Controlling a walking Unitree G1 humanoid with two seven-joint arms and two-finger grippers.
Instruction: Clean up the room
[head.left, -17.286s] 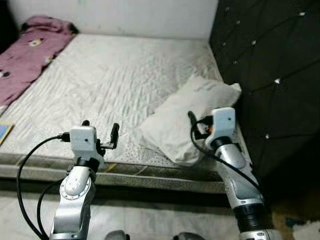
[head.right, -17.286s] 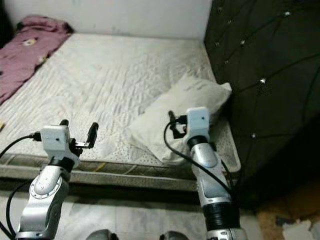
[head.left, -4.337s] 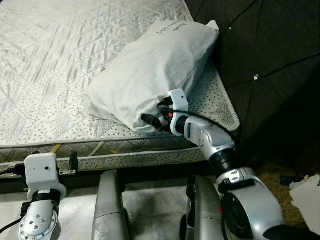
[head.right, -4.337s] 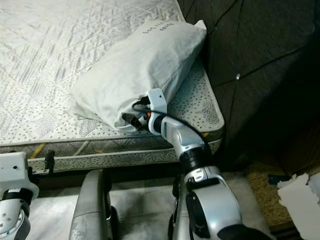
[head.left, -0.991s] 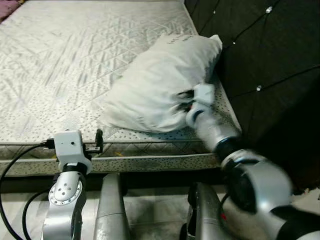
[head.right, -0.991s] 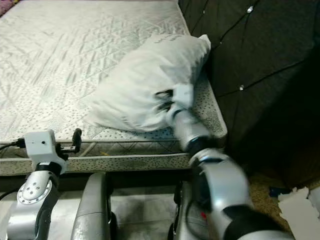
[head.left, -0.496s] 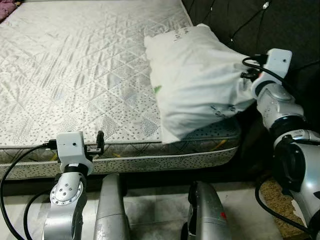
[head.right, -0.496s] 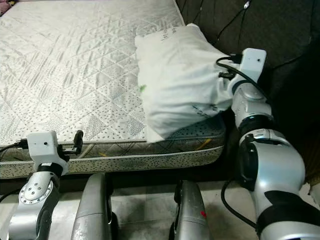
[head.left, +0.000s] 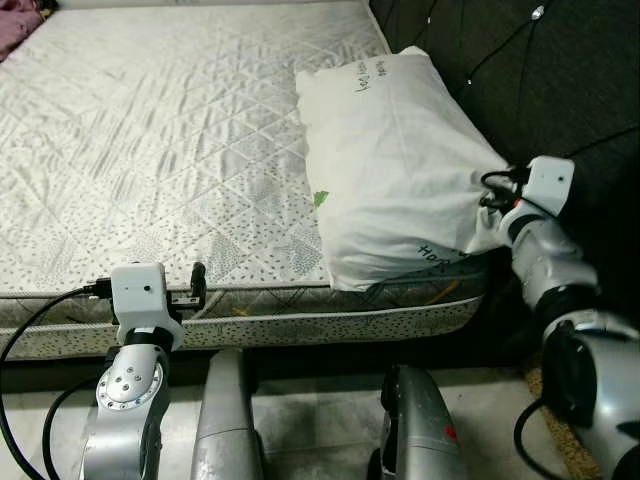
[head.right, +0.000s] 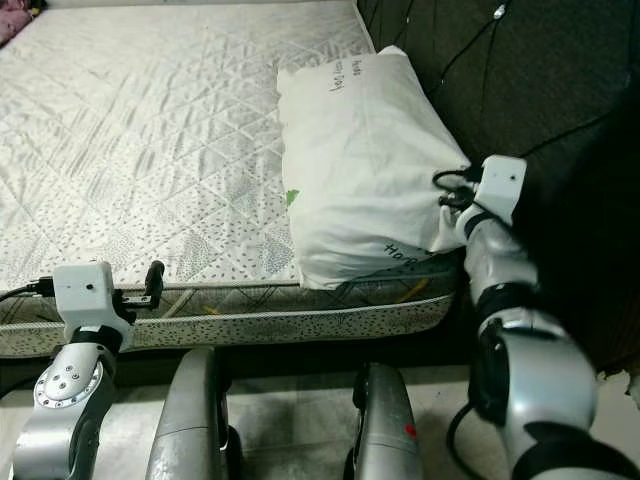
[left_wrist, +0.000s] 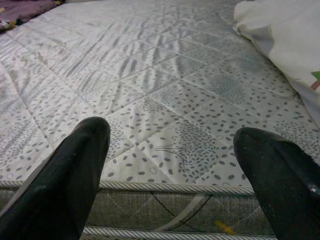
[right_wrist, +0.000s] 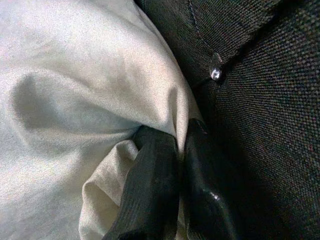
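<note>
A plump white pillow (head.left: 390, 170), its cotton creased and printed with dark lettering, lies at the bed's near right corner against the dark tufted headboard (head.left: 560, 90). The right tool (right_wrist: 172, 165) pinches a bunched fold of its cover, fingers pressed together. The mattress (head.left: 150, 150) is pale, diamond-quilted and speckled. The left tool (left_wrist: 175, 165) hovers at the near edge, fingers spread apart, holding nothing.

The white pillow (head.left: 394, 170) at the mattress's headboard edge bears dark handwriting at its far end and again near its front edge (the latter seems to start "Ho"); neither line reads clearly.
</note>
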